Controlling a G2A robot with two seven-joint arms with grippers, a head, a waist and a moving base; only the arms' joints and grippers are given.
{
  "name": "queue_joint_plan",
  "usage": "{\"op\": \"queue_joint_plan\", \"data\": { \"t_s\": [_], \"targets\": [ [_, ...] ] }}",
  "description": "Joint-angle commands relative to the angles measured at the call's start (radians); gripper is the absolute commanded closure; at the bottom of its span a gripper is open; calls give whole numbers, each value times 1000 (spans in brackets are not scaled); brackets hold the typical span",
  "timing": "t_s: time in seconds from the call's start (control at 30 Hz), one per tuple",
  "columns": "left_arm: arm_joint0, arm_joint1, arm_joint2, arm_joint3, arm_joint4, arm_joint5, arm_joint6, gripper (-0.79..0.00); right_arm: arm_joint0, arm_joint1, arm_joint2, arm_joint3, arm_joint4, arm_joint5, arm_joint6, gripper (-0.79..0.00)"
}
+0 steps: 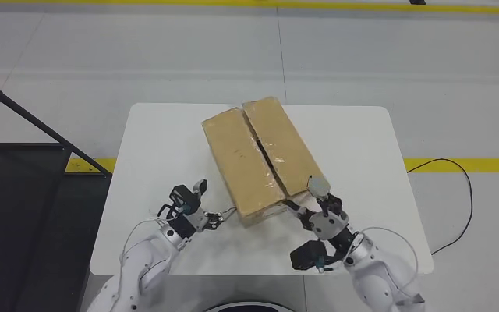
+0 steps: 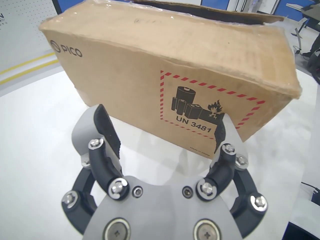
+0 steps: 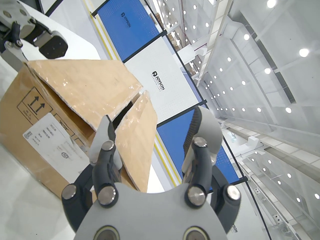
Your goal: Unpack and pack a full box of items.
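A brown cardboard box (image 1: 253, 152) lies at an angle in the middle of the white table (image 1: 156, 156), its two taped top flaps nearly shut along a central seam. My left gripper (image 1: 218, 218) is open just beside the box's near left corner; in its wrist view the gripper (image 2: 165, 126) faces the labelled side wall of the box (image 2: 140, 76). My right gripper (image 1: 299, 207) is at the near end of the box. It is open (image 3: 152, 126), with one fingertip (image 3: 107, 126) at the seam and the slightly raised flap (image 3: 136, 136) between the fingers.
A dark mat (image 1: 35, 226) lies on the floor left of the table, and a yellow line (image 1: 448, 164) runs past on the right. A black cable (image 1: 460, 203) trails on the floor there. The other arm's gripper (image 3: 50, 43) appears beyond the box in the right wrist view.
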Motion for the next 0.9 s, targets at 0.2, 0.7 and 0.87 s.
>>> {"op": "queue_joint_plan", "data": {
  "t_s": [0.2, 0.7, 0.87],
  "targets": [
    [-26, -3, 51, 5, 14, -20, -10, -785, -65, 2, 87, -23, 325, -94, -21, -785],
    [-75, -10, 147, 16, 43, -49, -35, -785, -86, -4, 130, -31, 472, -71, 85, -785],
    [-86, -12, 167, 17, 43, -47, -28, -785, -97, -9, 149, -39, 733, -145, 241, -785]
  ]
}}
